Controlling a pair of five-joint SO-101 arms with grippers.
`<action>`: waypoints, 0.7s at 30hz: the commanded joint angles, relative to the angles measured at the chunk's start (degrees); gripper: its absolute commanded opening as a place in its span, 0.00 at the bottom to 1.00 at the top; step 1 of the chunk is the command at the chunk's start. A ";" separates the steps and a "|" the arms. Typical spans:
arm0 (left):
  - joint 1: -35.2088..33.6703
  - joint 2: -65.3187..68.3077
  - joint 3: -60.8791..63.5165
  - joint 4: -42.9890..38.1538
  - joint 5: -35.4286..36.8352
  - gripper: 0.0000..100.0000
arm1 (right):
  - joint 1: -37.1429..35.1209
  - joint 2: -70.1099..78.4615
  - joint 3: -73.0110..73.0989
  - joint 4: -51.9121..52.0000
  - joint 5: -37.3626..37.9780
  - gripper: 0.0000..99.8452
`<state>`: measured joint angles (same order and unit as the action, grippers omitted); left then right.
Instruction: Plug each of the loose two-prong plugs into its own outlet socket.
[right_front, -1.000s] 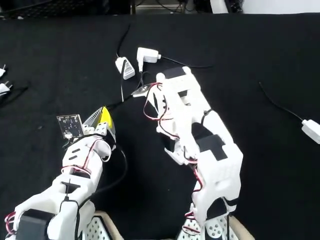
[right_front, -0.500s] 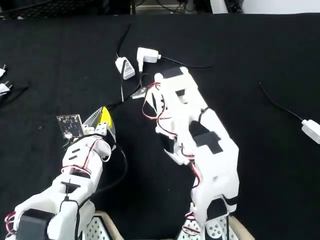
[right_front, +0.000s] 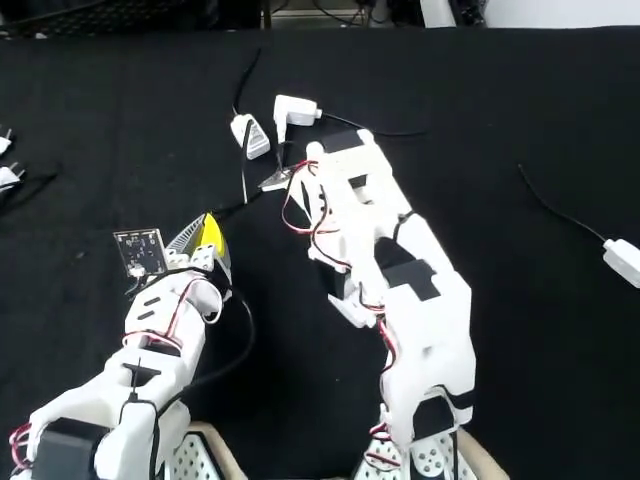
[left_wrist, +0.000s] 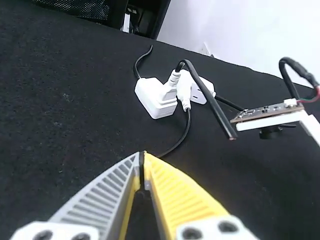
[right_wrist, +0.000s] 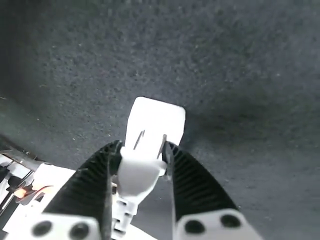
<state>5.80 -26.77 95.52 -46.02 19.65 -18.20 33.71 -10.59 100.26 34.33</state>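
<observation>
1 plug (right_wrist: 136, 176) clamped between right jaws, prongs (right_wrist: 138, 140) toward socket (right_wrist: 157, 117)

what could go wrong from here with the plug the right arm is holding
1. The plug in the right claw points its prongs at the white socket block, but they don't look squarely lined up and may miss the slots.
2. Nothing visibly holds the block on the black cloth, so a push could slide it away.
3. A black cable runs close by that claw and might snag.
</observation>
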 joint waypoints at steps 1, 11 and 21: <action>0.75 -0.26 0.84 0.18 -0.09 0.03 | -1.49 0.40 -1.80 0.88 -0.44 0.01; 0.75 -0.26 0.84 0.18 -0.09 0.03 | -2.55 9.89 -3.38 0.88 -0.70 0.01; 0.75 -0.26 0.84 0.18 -0.09 0.03 | -2.29 13.05 -7.60 0.88 -1.85 0.01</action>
<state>5.80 -26.77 95.52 -46.02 19.65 -19.43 42.86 -17.36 100.70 33.36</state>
